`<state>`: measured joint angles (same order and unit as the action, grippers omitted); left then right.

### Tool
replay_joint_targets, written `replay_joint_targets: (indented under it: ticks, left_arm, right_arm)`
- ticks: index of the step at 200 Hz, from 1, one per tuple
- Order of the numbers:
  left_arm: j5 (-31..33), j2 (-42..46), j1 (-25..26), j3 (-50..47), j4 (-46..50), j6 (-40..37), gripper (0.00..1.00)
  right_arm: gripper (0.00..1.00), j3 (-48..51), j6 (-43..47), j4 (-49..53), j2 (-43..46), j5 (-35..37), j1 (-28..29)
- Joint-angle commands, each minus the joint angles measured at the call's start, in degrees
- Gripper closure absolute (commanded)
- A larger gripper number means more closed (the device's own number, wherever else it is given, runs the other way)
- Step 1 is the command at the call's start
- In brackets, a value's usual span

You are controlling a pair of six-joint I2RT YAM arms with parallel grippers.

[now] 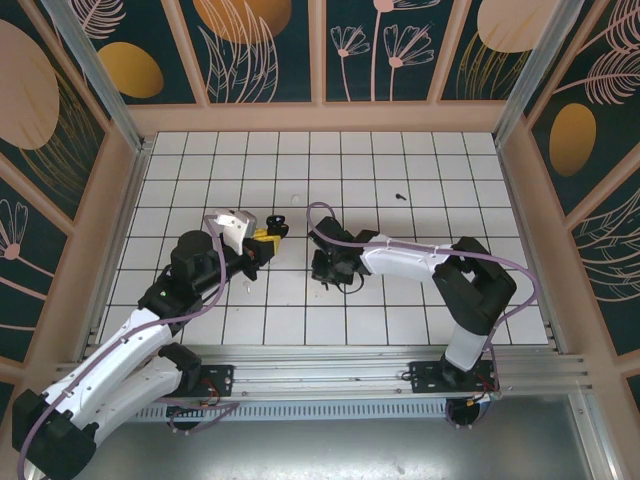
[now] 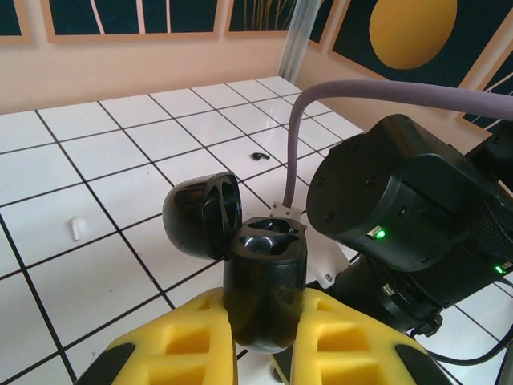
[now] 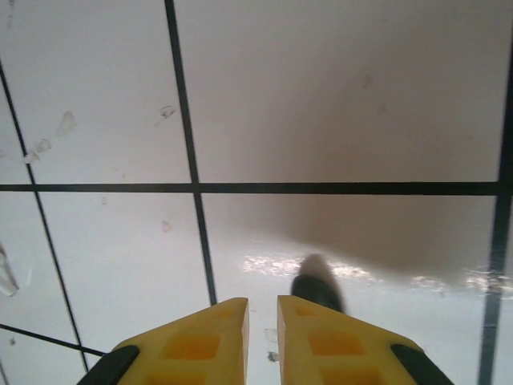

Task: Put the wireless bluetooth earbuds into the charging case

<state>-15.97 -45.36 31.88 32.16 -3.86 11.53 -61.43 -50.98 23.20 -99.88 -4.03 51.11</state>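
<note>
While the left hand (image 1: 265,240) is clenching on the one black case (image 2: 264,273), its two yellow fingers (image 2: 184,345) are pressing the case's lower body from either side and holding it upright above the white tiled worktop (image 1: 450,170). The lid (image 2: 204,215) is standing open, tipped back to the left in the left wrist view. The glossy sockets on top of the case are showing, but I cannot tell whether a bud is sitting in them.

At least three loose buds, one black and two white, are lying on the worktop. One black bud (image 1: 400,196) is resting well beyond the two hands toward the far wall. One white bud (image 2: 76,228) is lying on a tile to the left of the open lid, apart from the case.

The right hand (image 3: 263,309) is pointing down at the worktop near the case, and the right arm (image 2: 401,208) is looming just beside it in the left wrist view. Its own two yellow fingers (image 3: 200,337) are standing a narrow slit apart and grasping nothing. One dark blob (image 3: 317,287) is lying on the tile just past the tip of the right-side finger, outside the slit. It is too blurred to tell whether it is another bud.
</note>
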Motion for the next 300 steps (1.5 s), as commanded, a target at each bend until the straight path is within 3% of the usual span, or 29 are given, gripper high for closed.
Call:
replay_joint_targets:
  ticks: [1, 152, 263, 300]
  left_arm:
    - [0.2, 0.6, 0.2, 0.6, -1.1, -0.7, 1.00]
    - [0.7, 1.2, 0.2, 0.1, -0.7, -0.5, 1.00]
    - [1.1, 1.3, 0.2, 0.2, -0.2, -1.0, 1.00]
    - [1.0, 1.4, 0.2, -0.1, -0.3, -0.8, 1.00]
  right_arm:
    - [0.75, -1.4, 2.1, 5.3, 0.9, 1.8, 0.4]
    - [0.71, -7.3, 5.3, 9.4, -7.1, 1.6, 0.5]
    - [0.81, -9.8, 5.0, 14.3, -9.5, 4.6, 2.2]
    - [0.86, -11.4, 4.9, 16.9, -8.1, 9.3, 2.4]
